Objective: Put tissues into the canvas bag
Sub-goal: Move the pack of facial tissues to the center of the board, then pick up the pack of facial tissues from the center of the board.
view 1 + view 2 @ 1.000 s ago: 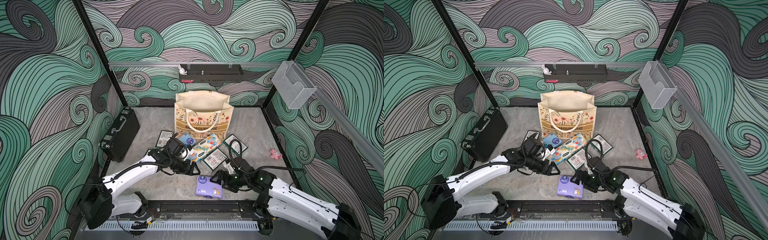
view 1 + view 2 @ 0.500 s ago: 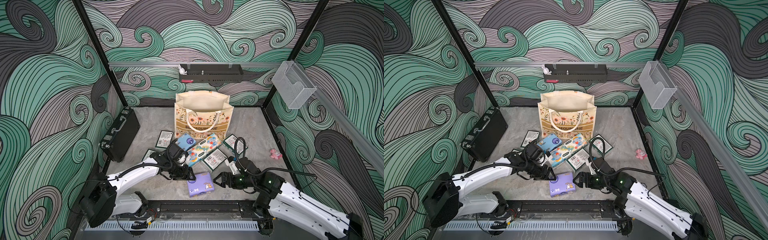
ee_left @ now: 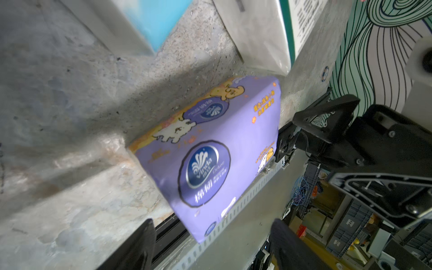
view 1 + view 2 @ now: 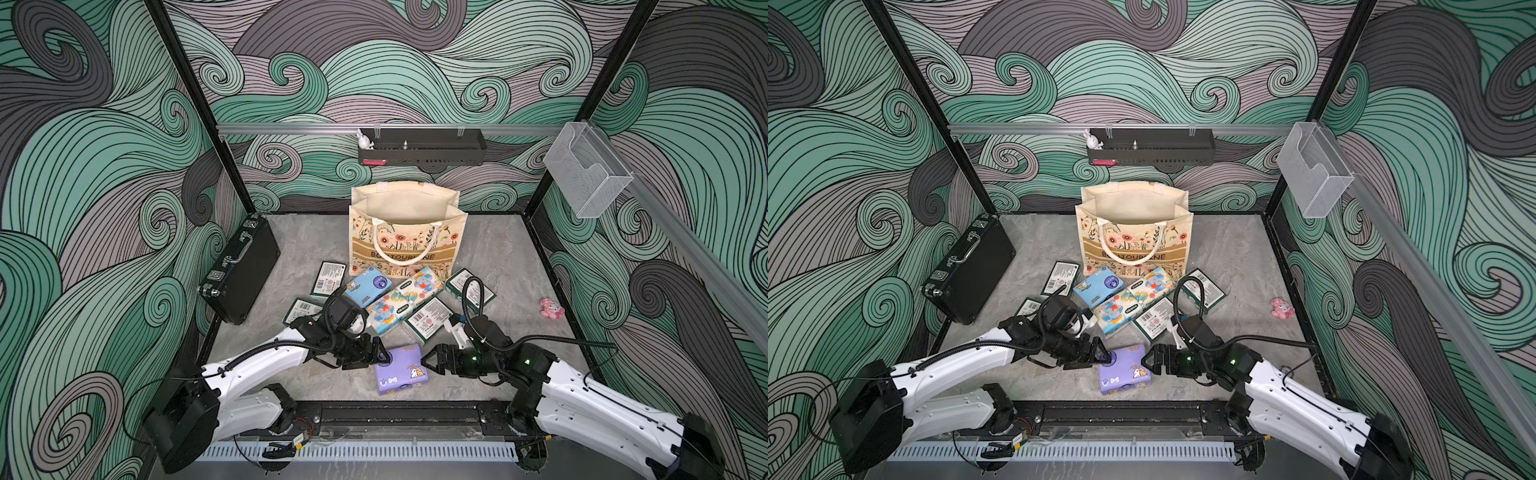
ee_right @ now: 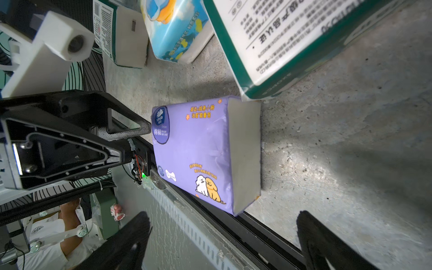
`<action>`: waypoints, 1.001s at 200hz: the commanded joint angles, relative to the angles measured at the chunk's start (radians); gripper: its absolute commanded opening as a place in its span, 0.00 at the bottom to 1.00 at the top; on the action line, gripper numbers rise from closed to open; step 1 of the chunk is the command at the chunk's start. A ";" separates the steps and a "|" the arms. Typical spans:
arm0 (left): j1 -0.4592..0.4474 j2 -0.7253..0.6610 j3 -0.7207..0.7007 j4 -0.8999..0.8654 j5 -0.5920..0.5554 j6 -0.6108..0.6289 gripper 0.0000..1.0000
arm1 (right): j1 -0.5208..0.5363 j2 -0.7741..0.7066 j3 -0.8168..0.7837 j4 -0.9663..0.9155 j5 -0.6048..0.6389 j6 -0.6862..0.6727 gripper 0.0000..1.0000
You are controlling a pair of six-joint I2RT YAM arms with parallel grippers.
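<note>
Grippers: left gripper [image 4: 380, 357] and right gripper [image 4: 428, 361], black hard plastic with wedge-shaped fingers. Both have the jaws spread wide and pinch nothing.
Position: left gripper stands at 9 o'clock of the purple pack [image 4: 401, 370], right gripper at 3 o'clock of it. The tips are just beside its sides; touching or not, I cannot tell.
Purple pack: soft glossy film, brick shape. It lies flat and a little turned on the floor [image 4: 498, 257], at 6 o'clock of it.
Other tissues: green-and-white packs [image 4: 428, 324], elephant packs [image 4: 386, 311] and light blue pack [image 4: 370, 286] form a loose group between purple pack and bag.
Canvas bag [image 4: 405, 232]: cream woven cloth with flower print and white rope handles. It is boxy and upright with the mouth open, at 12 o'clock.
Floor: grey and grainy like stone.
Change: one second ago left gripper was up by the elephant packs, and now it is down at the purple pack. The pack has shifted a little toward 9 o'clock and turned.
</note>
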 commanded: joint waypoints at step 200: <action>0.021 0.129 0.108 -0.013 -0.040 0.111 0.51 | -0.022 -0.017 -0.315 0.486 -0.025 0.195 0.99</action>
